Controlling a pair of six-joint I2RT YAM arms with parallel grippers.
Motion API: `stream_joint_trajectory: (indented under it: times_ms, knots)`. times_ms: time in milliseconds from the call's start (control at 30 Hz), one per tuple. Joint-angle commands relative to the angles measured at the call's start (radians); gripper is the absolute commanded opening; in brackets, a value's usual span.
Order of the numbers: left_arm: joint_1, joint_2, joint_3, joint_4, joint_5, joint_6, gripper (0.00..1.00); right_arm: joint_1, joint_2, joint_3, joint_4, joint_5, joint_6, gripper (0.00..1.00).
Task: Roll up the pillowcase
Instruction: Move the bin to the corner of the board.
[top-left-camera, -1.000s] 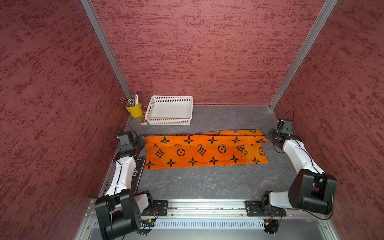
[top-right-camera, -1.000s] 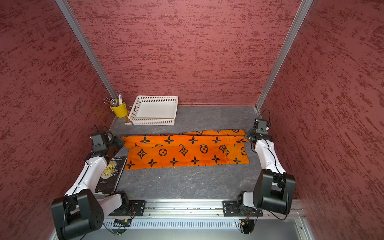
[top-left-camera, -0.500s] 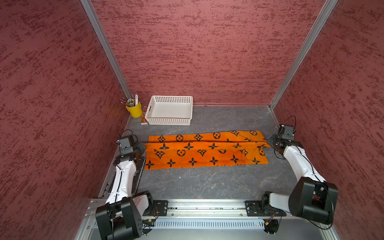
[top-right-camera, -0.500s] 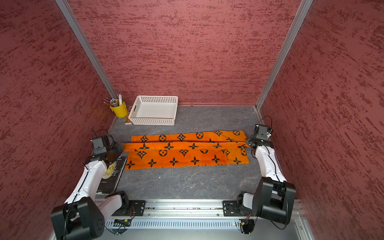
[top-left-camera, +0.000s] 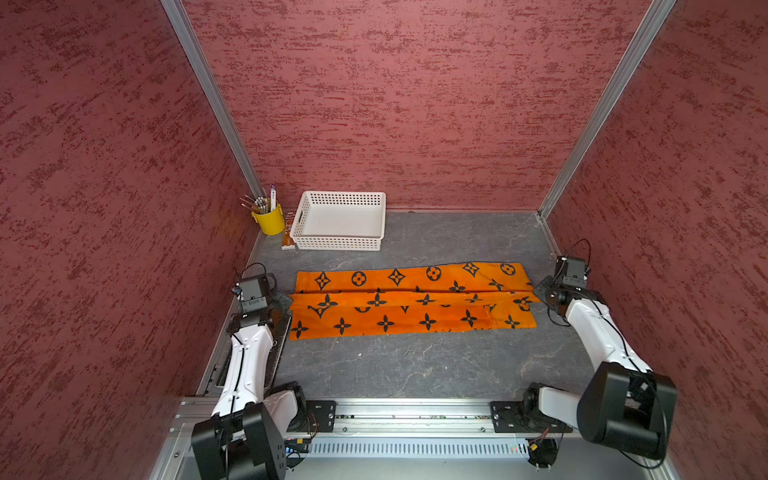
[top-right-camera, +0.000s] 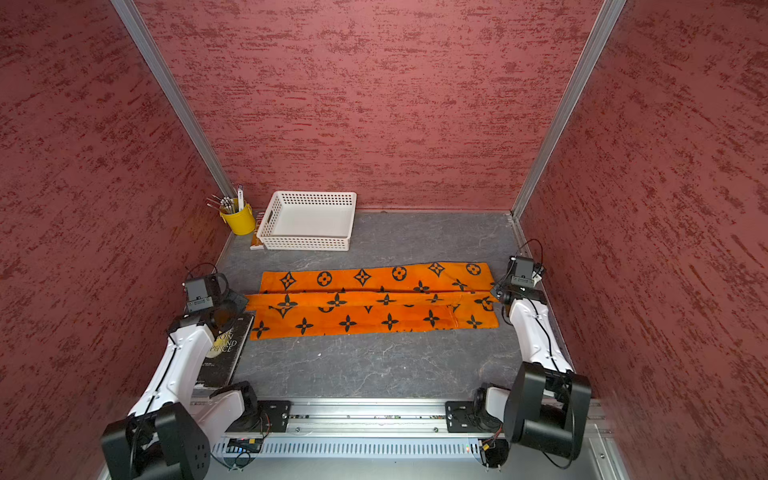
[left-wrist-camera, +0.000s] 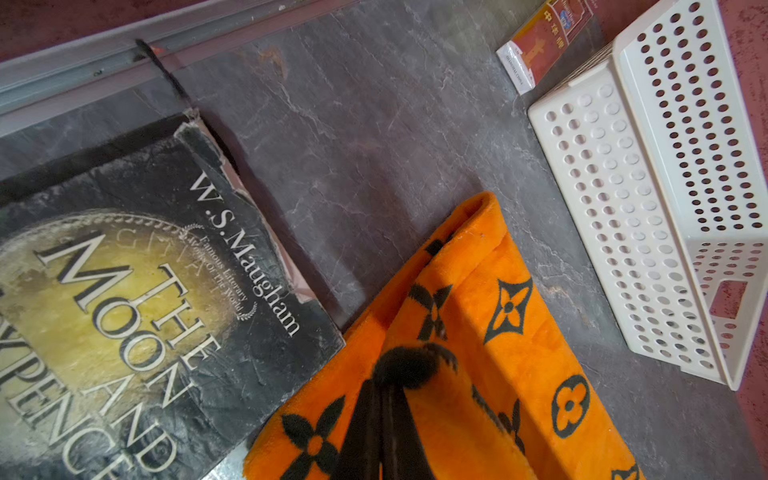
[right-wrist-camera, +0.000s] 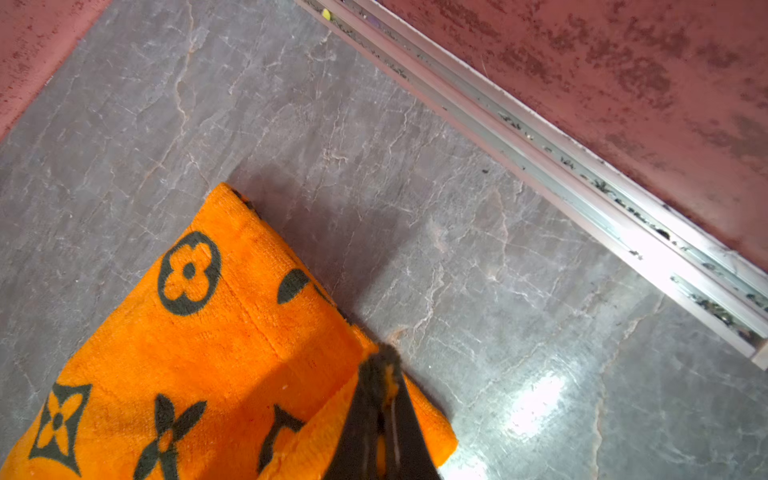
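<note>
The left hand (left-wrist-camera: 409, 368) is clenched on one end of the pillowcase (top-left-camera: 409, 322), and the right hand (right-wrist-camera: 384, 359) pinches the opposite end. Over the last second both have drawn the gripped edge back toward the robot's base. The folded layer now lies across the middle of the cloth, and a flat strip is left beyond the hands. This looks like a fold being laid down. A book (left-wrist-camera: 124, 311) lies just beside the left hand on the surface (top-left-camera: 415, 370), and the white basket (top-left-camera: 340, 243) sits farther out, apart from the cloth.
</note>
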Motion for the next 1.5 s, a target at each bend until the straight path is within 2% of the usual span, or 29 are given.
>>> stream_joint_trajectory:
  times_ms: [0, 233, 700, 733, 800, 833, 900, 933, 1067, 1167, 1300, 1467]
  knots:
    - [-0.003, -0.015, -0.037, 0.028, -0.043, -0.013, 0.0, -0.018, 0.012, -0.019, 0.033, 0.045, 0.017, 0.0]
    - [-0.006, -0.021, -0.067, 0.04, -0.048, -0.024, 0.0, -0.018, 0.045, -0.039, 0.026, 0.032, 0.026, 0.0]
    - [-0.032, -0.053, -0.1, 0.058, -0.051, -0.025, 0.0, -0.018, -0.013, -0.101, 0.023, 0.028, 0.036, 0.0]
    - [-0.039, -0.061, -0.102, 0.057, -0.051, -0.024, 0.04, -0.018, -0.017, -0.104, 0.021, 0.026, 0.037, 0.0]
    - [-0.057, -0.091, -0.109, 0.052, -0.051, -0.023, 0.38, -0.018, -0.029, -0.109, 0.014, 0.02, 0.038, 0.21]
    - [-0.068, -0.11, -0.109, 0.044, -0.055, -0.021, 0.46, -0.018, -0.037, -0.113, 0.01, 0.018, 0.041, 0.32]
    - [-0.092, -0.163, -0.103, 0.006, -0.094, -0.04, 0.7, -0.018, -0.059, -0.127, 0.006, 0.005, 0.043, 0.62]
    - [-0.108, -0.2, -0.102, -0.017, -0.117, -0.048, 0.75, -0.018, -0.074, -0.134, 0.006, 0.001, 0.043, 0.65]
    - [-0.153, -0.338, -0.098, -0.081, -0.199, -0.063, 0.78, -0.018, -0.125, -0.131, -0.016, -0.016, 0.033, 0.69]
    - [-0.166, -0.369, -0.095, -0.059, -0.185, -0.045, 0.78, -0.016, -0.155, -0.118, -0.025, -0.046, 0.012, 0.71]
    - [-0.2, -0.27, -0.055, -0.026, -0.115, -0.034, 0.75, 0.027, -0.168, -0.101, -0.022, -0.085, -0.011, 0.71]
    - [-0.337, -0.075, 0.037, 0.042, -0.072, -0.013, 0.68, 0.202, -0.135, -0.058, -0.024, -0.042, -0.035, 0.7]
